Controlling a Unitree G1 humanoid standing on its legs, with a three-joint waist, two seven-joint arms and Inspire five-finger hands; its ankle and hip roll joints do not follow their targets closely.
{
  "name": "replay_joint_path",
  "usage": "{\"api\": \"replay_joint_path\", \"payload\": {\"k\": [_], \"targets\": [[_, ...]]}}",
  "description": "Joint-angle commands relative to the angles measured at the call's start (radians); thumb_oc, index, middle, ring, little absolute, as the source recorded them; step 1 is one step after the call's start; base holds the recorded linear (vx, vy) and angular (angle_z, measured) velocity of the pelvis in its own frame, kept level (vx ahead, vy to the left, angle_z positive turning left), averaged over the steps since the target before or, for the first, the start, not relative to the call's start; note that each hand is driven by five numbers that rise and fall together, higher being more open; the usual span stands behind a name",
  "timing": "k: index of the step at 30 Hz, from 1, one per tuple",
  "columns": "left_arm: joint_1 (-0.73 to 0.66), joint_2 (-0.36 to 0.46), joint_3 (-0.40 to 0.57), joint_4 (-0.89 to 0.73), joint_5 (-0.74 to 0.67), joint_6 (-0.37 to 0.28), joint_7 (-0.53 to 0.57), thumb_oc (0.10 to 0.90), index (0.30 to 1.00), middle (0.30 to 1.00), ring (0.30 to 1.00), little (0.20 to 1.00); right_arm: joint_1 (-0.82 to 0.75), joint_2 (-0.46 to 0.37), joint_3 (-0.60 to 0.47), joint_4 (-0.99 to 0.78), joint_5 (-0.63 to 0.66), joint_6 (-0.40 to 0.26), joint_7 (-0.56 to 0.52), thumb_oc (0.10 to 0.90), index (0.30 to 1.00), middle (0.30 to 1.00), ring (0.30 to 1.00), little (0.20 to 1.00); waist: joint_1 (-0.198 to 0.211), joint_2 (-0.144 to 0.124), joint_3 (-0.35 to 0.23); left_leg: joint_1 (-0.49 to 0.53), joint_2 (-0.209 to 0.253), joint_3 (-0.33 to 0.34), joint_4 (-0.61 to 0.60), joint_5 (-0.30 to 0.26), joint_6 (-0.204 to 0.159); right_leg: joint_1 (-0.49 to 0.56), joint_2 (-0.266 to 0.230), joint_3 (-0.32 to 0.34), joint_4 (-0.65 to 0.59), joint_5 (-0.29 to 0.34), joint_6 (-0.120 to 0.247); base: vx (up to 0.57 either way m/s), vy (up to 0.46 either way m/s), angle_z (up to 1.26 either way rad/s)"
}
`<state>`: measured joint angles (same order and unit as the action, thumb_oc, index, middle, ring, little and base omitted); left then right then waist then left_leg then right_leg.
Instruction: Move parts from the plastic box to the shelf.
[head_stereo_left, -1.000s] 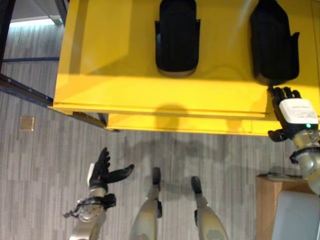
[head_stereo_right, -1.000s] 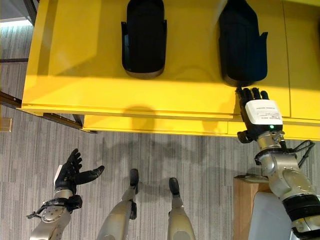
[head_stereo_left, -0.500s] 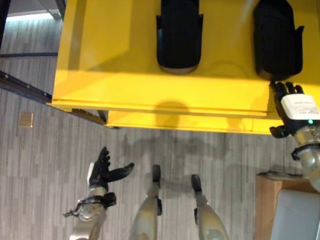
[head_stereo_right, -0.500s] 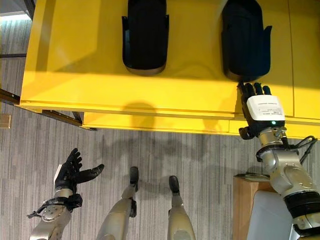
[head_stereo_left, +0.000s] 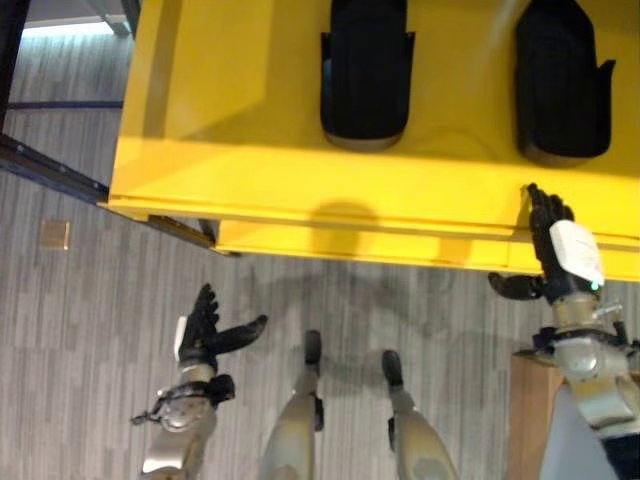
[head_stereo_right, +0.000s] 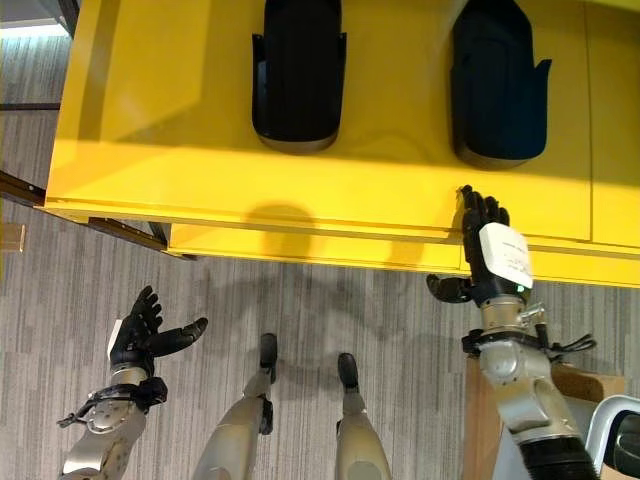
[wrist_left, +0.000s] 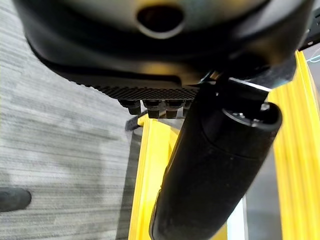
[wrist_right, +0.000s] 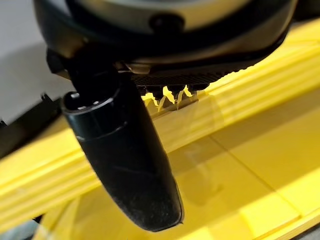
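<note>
Two black moulded parts lie on the yellow shelf (head_stereo_left: 230, 100): one near the middle (head_stereo_left: 366, 70), one to the right (head_stereo_left: 562, 85). My right hand (head_stereo_left: 556, 252) is open and empty, fingers straight over the shelf's front edge just below the right part, thumb out to the left, not touching the part. Its wrist view shows the thumb (wrist_right: 125, 155) above yellow shelf surface. My left hand (head_stereo_left: 205, 335) hangs open and empty over the floor at the lower left, well short of the shelf.
A brown wooden stand (head_stereo_left: 528, 400) is at the lower right, with a pale grey box rim (head_stereo_right: 615, 435) beside it. A dark metal frame (head_stereo_left: 50, 170) runs past the shelf's left end. Grey striped carpet (head_stereo_left: 100, 300) lies in front.
My right hand has shifted left along the shelf's front edge and turned its thumb leftward. The left hand has barely moved. The camera shifted slightly.
</note>
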<state>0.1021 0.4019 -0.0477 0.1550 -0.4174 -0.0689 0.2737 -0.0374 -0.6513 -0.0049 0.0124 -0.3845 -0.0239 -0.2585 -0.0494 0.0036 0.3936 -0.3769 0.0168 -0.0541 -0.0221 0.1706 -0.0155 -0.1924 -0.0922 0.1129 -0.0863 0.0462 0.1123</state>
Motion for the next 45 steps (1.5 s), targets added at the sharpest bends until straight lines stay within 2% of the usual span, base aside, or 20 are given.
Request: {"api": "replay_joint_path", "payload": {"k": [1, 7, 11, 13, 17, 18, 20, 22, 25, 26, 27, 28, 30, 31, 32, 33, 35, 37, 40, 45], "targets": [[0.026, 0.015, 0.045, -0.026, 0.047, -0.039, 0.026, 0.9, 1.0, 1.0, 1.0, 1.0, 0.046, -0.003, -0.011, -0.067, 0.088, -0.072, -0.01, 0.9, 1.0, 1.0, 1.0, 1.0, 0.006, -0.045, -0.11, 0.008, 0.067, -0.014, 0.078, -0.089, -0.031, -0.122, 0.029, -0.009, 0.104, -0.01, -0.039, -0.01, -0.033, 0.0], [0.038, 0.023, 0.045, -0.029, 0.063, -0.027, 0.015, 0.9, 1.0, 1.0, 1.0, 1.0, 0.094, 0.044, -0.031, -0.119, 0.139, -0.099, -0.015, 0.9, 1.0, 1.0, 1.0, 1.0, -0.006, -0.06, -0.142, 0.034, 0.094, -0.02, 0.062, -0.076, -0.044, -0.1, 0.05, -0.009, 0.1, -0.015, -0.046, 0.0, -0.072, -0.01], [0.043, 0.032, 0.04, -0.02, 0.074, -0.02, 0.0, 0.9, 1.0, 1.0, 1.0, 1.0, 0.129, 0.069, -0.056, -0.169, 0.201, -0.136, -0.018, 0.9, 1.0, 1.0, 1.0, 1.0, -0.019, -0.064, -0.163, 0.07, 0.129, -0.029, 0.022, -0.037, -0.068, -0.078, 0.09, -0.021, 0.114, -0.042, -0.063, -0.02, -0.124, -0.02], [0.034, 0.036, 0.036, -0.014, 0.074, -0.021, -0.002, 0.9, 1.0, 1.0, 1.0, 1.0, 0.133, 0.071, -0.062, -0.177, 0.211, -0.144, -0.017, 0.9, 1.0, 1.0, 1.0, 1.0, -0.023, -0.06, -0.161, 0.08, 0.144, -0.027, -0.001, -0.013, -0.081, -0.077, 0.105, -0.024, 0.128, -0.053, -0.071, -0.04, -0.11, 0.06], [0.015, 0.037, 0.011, -0.012, 0.081, -0.027, -0.015, 0.9, 1.0, 1.0, 1.0, 1.0, 0.15, 0.068, -0.075, -0.192, 0.247, -0.164, -0.011, 0.9, 1.0, 1.0, 1.0, 1.0, -0.043, -0.032, -0.169, 0.116, 0.182, -0.03, -0.059, 0.046, -0.102, -0.068, 0.153, -0.035, 0.187, -0.095, -0.095, -0.05, -0.122, 0.16], [0.003, 0.034, 0.002, -0.008, 0.084, -0.028, -0.021, 0.9, 1.0, 1.0, 1.0, 1.0, 0.155, 0.07, -0.081, -0.198, 0.261, -0.174, -0.01, 0.9, 1.0, 1.0, 1.0, 1.0, -0.055, -0.027, -0.175, 0.127, 0.209, -0.01, -0.056, 0.063, -0.111, -0.057, 0.168, -0.043, 0.202, -0.109, -0.107, -0.03, -0.213, 0.07], [-0.002, 0.027, -0.012, -0.005, 0.089, -0.027, -0.034, 0.9, 1.0, 1.0, 1.0, 1.0, 0.166, 0.073, -0.088, -0.204, 0.269, -0.182, -0.012, 0.9, 1.0, 1.0, 1.0, 1.0, -0.067, -0.024, -0.181, 0.144, 0.231, 0.012, -0.043, 0.069, -0.108, -0.034, 0.182, -0.051, 0.209, -0.121, -0.119, -0.01, -0.171, 0.06], [-0.004, 0.024, -0.022, -0.005, 0.092, -0.027, -0.039, 0.9, 1.0, 1.0, 1.0, 1.0, 0.176, 0.073, -0.092, -0.202, 0.268, -0.181, -0.008, 0.9, 1.0, 1.0, 1.0, 1.0, -0.071, -0.025, -0.181, 0.15, 0.229, 0.018, -0.023, 0.059, -0.099, -0.02, 0.182, -0.054, 0.21, -0.121, -0.125, 0.0, -0.091, 0.09], [0.003, 0.012, -0.034, -0.002, 0.094, -0.026, -0.057, 0.9, 1.0, 1.0, 1.0, 1.0, 0.175, 0.069, -0.081, -0.196, 0.26, -0.176, 0.0, 0.9, 1.0, 1.0, 1.0, 1.0, -0.063, -0.024, -0.182, 0.16, 0.143, -0.029, 0.011, 0.012, -0.059, 0.014, 0.17, -0.042, 0.193, -0.107, -0.123, 0.02, -0.023, 0.07], [0.007, 0.009, -0.035, -0.005, 0.093, -0.028, -0.06, 0.9, 1.0, 1.0, 1.0, 1.0, 0.168, 0.07, -0.074, -0.193, 0.265, -0.176, 0.005, 0.9, 1.0, 1.0, 1.0, 1.0, -0.057, -0.024, -0.183, 0.153, 0.092, -0.057, 0.025, -0.007, -0.044, 0.019, 0.166, -0.034, 0.188, -0.1, -0.121, 0.04, 0.055, -0.01], [0.025, 0.01, -0.025, -0.02, 0.098, -0.029, -0.077, 0.9, 1.0, 1.0, 1.0, 1.0, 0.154, 0.063, -0.057, -0.19, 0.266, -0.173, 0.026, 0.9, 1.0, 1.0, 1.0, 1.0, -0.046, -0.025, -0.189, 0.144, -0.016, -0.111, 0.056, -0.05, -0.01, 0.025, 0.171, -0.012, 0.18, -0.088, -0.117, 0.08, 0.094, -0.19], [0.045, 0.008, -0.015, -0.032, 0.098, -0.031, -0.086, 0.9, 1.0, 1.0, 1.0, 1.0, 0.141, 0.065, -0.04, -0.191, 0.278, -0.174, 0.041, 0.9, 1.0, 1.0, 1.0, 1.0, -0.037, -0.03, -0.19, 0.143, -0.075, -0.15, 0.092, -0.08, 0.009, 0.031, 0.18, 0.018, 0.18, -0.084, -0.111, 0.1, 0.12, -0.44], [0.085, 0.007, 0.009, -0.058, 0.089, -0.036, -0.09, 0.9, 1.0, 1.0, 1.0, 1.0, 0.118, 0.067, -0.016, -0.186, 0.297, -0.178, 0.065, 0.9, 1.0, 1.0, 1.0, 1.0, -0.019, -0.034, -0.197, 0.144, -0.163, -0.242, 0.136, -0.108, 0.026, 0.036, 0.209, 0.093, 0.169, -0.069, -0.104, 0.11, 0.123, -1.18], [0.098, 0.005, 0.021, -0.065, 0.082, -0.037, -0.091, 0.9, 1.0, 1.0, 1.0, 1.0, 0.095, 0.073, 0.008, -0.179, 0.304, -0.178, 0.076, 0.9, 1.0, 1.0, 1.0, 1.0, -0.006, -0.041, -0.206, 0.146, -0.214, -0.312, 0.165, -0.122, 0.035, 0.039, 0.228, 0.151, 0.165, -0.057, -0.1, 0.09, 0.146, -1.46], [0.115, 0.003, 0.035, -0.081, 0.076, -0.041, -0.093, 0.9, 1.0, 1.0, 1.0, 1.0, 0.07, 0.081, 0.026, -0.168, 0.315, -0.176, 0.086, 0.9, 1.0, 1.0, 1.0, 1.0, 0.006, -0.046, -0.211, 0.151, -0.246, -0.357, 0.183, -0.134, 0.041, 0.039, 0.244, 0.201, 0.166, -0.048, -0.091, 0.04, 0.162, -1.43], [0.136, 0.003, 0.05, -0.096, 0.071, -0.045, -0.099, 0.9, 1.0, 1.0, 1.0, 1.0, 0.045, 0.089, 0.04, -0.162, 0.335, -0.175, 0.1, 0.9, 1.0, 1.0, 1.0, 1.0, 0.008, -0.052, -0.218, 0.156, -0.257, -0.388, 0.184, -0.14, 0.047, 0.03, 0.261, 0.247, 0.168, -0.033, -0.079, 0.0, 0.113, -1.49], [0.157, -0.001, 0.061, -0.102, 0.074, -0.047, -0.113, 0.9, 1.0, 1.0, 1.0, 1.0, 0.042, 0.096, 0.045, -0.159, 0.349, -0.169, 0.118, 0.9, 1.0, 1.0, 1.0, 1.0, 0.011, -0.058, -0.229, 0.167, -0.239, -0.361, 0.162, -0.136, 0.045, 0.032, 0.275, 0.272, 0.158, -0.021, -0.075, 0.02, 0.079, -1.63], [0.146, -0.012, 0.046, -0.091, 0.088, -0.037, -0.113, 0.9, 1.0, 1.0, 1.0, 1.0, 0.067, 0.13, 0.039, -0.166, 0.389, -0.155, 0.133, 0.9, 1.0, 1.0, 1.0, 1.0, -0.003, -0.075, -0.264, 0.178, -0.213, -0.326, 0.144, -0.13, 0.043, 0.043, 0.271, 0.27, 0.131, -0.014, -0.072, 0.05, 0.099, -0.89], [0.145, -0.012, 0.041, -0.086, 0.093, -0.03, -0.107, 0.9, 1.0, 1.0, 1.0, 1.0, 0.078, 0.155, 0.041, -0.177, 0.406, -0.149, 0.135, 0.9, 1.0, 1.0, 1.0, 1.0, -0.013, -0.079, -0.281, 0.19, -0.208, -0.316, 0.125, -0.133, 0.057, 0.047, 0.27, 0.279, 0.123, -0.007, -0.069, 0.0, 0.08, 0.03], [0.146, -0.011, 0.038, -0.086, 0.099, -0.031, -0.11, 0.9, 1.0, 1.0, 1.0, 1.0, 0.085, 0.169, 0.058, -0.183, 0.413, -0.136, 0.153, 0.9, 1.0, 1.0, 1.0, 1.0, -0.036, -0.079, -0.29, 0.207, -0.212, -0.267, 0.117, -0.147, 0.083, 0.043, 0.286, 0.348, 0.128, 0.015, -0.049, -0.02, 0.124, -0.22]]}}
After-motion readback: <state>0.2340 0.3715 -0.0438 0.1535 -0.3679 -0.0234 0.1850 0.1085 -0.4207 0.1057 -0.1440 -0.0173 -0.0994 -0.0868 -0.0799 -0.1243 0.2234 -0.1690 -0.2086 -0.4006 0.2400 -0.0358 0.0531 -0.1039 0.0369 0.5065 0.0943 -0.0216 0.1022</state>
